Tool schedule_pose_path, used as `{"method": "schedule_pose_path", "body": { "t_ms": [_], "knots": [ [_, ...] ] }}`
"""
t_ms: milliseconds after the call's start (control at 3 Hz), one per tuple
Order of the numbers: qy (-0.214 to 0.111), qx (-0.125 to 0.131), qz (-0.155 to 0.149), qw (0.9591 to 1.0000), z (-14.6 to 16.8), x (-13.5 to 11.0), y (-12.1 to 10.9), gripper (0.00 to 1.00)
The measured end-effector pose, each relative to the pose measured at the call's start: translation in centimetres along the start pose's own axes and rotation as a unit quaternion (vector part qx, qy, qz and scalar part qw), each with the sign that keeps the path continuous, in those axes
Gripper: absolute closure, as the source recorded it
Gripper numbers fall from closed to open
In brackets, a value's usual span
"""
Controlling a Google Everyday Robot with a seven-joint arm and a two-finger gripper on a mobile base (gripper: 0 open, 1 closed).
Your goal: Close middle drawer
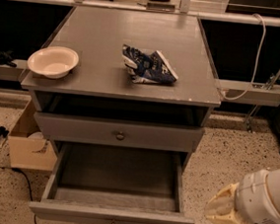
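The middle drawer (112,216) is pulled far out toward me, and its grey inside is empty. Its small knob shows at the bottom edge of the view. The grey front just above it (120,132), with a round knob, is pushed in. The lowest front is hidden under the open drawer. My gripper (223,210), cream-coloured at the end of a white arm (270,201), hangs low at the right. It is beside the open drawer's right front corner and apart from it.
On the cabinet top (102,36) lie a white bowl (52,62) at the left and a blue chip bag (147,65) in the middle. A cardboard box (25,142) stands on the speckled floor left of the cabinet. A white cable (251,60) hangs at the right.
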State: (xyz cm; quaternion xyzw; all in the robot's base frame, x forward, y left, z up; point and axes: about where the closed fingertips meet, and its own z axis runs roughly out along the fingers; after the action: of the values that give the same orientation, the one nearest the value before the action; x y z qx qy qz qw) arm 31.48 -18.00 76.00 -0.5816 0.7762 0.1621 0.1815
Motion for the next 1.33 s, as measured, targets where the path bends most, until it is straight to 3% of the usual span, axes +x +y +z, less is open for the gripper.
{"method": "schedule_pose_path", "body": {
  "t_ms": [667,1000,1333],
  "knots": [
    [0.003,-0.045,0.03,0.9985,7.9,3.1,2.4,1.0],
    [0.002,-0.048,0.034,0.9983,8.5,3.4,2.5,1.0],
    [-0.005,-0.028,0.035,0.999,8.1,3.4,3.0,1.0]
  ]
}}
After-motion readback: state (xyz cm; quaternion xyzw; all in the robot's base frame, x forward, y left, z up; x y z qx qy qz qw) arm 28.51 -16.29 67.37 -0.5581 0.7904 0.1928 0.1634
